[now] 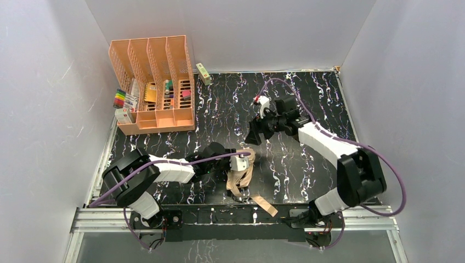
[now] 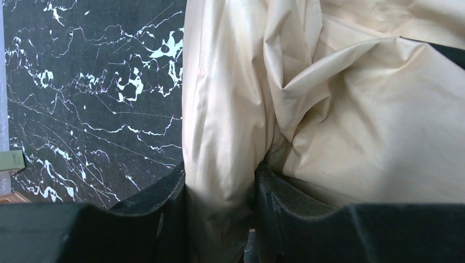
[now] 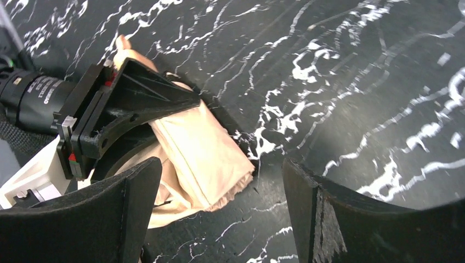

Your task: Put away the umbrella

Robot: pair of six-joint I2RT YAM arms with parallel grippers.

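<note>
The umbrella [image 1: 240, 179] is a crumpled bundle of pale peach-tan fabric lying on the black marbled table near its front edge. Its strap [image 1: 265, 206] trails toward the front rail. My left gripper [image 1: 234, 166] is shut on a fold of that fabric; in the left wrist view the cloth [image 2: 340, 109] fills the middle and right of the frame and is pinched between the two black fingers of the gripper [image 2: 219, 183]. My right gripper [image 1: 256, 133] hovers just behind the umbrella, jaws wide apart. In the right wrist view the right gripper [image 3: 219, 208] holds nothing, and the fabric's frayed end [image 3: 205, 156] lies near its left finger.
A peach-orange slotted desk organizer [image 1: 153, 87] stands at the back left, with markers [image 1: 119, 98] beside it. A small green box [image 1: 203, 73] sits by the back wall. White walls close in three sides. A metal rail [image 1: 230, 215] runs along the front.
</note>
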